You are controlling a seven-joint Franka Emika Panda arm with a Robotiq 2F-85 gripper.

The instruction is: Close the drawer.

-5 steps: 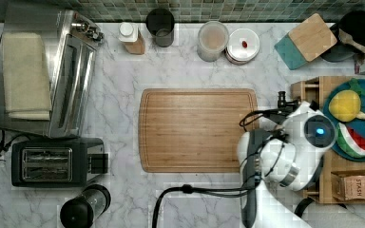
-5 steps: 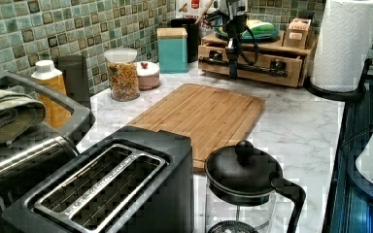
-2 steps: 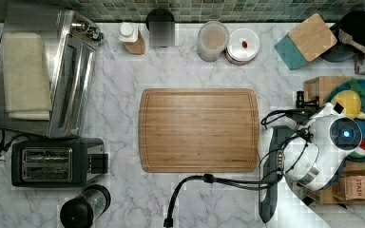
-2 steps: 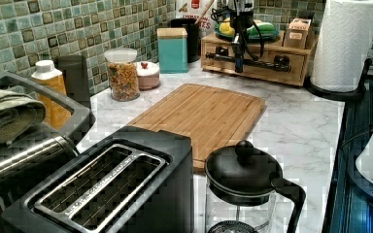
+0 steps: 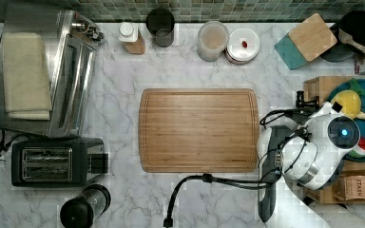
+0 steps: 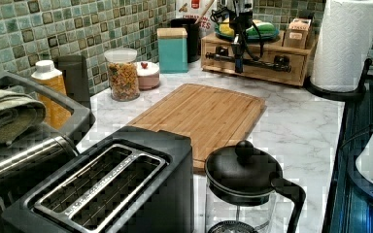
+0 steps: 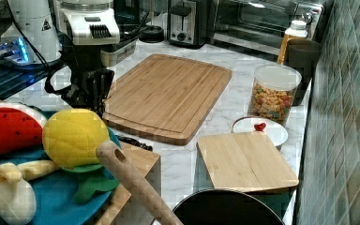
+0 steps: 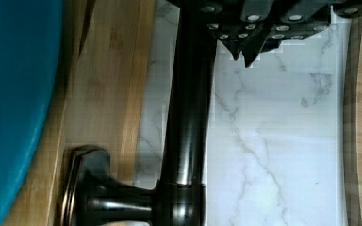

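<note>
I have the gripper (image 8: 245,49) down in front of the drawer (image 6: 267,70), which sits under the blue plate (image 8: 14,94). The fingers (image 8: 252,33) are drawn nearly together and grasp nothing. The black bar handle (image 8: 188,108) runs just beside them, on the drawer side, not between them. The wood front panel (image 8: 108,94) lies beyond the bar. The cutting board (image 6: 204,114) lies behind the fingers, away from the drawer.

From the left view I judge the drawer nearly home, though I cannot tell whether a gap remains.

To finish well, I want the flat of the fingers square against the bar, near its middle. An off-centre push could skew a wide shallow box in its runners. I would drive straight toward the panel, level with the counter, and slowly. The fingers should not slip over or under the bar. I would ease off once the panel seats, so the whole wooden unit does not slide.

My count:
- one drawer
- one bar handle
- two mounting posts (image 6: 281,60) in the left view
- one cutting board
- one plate
</note>
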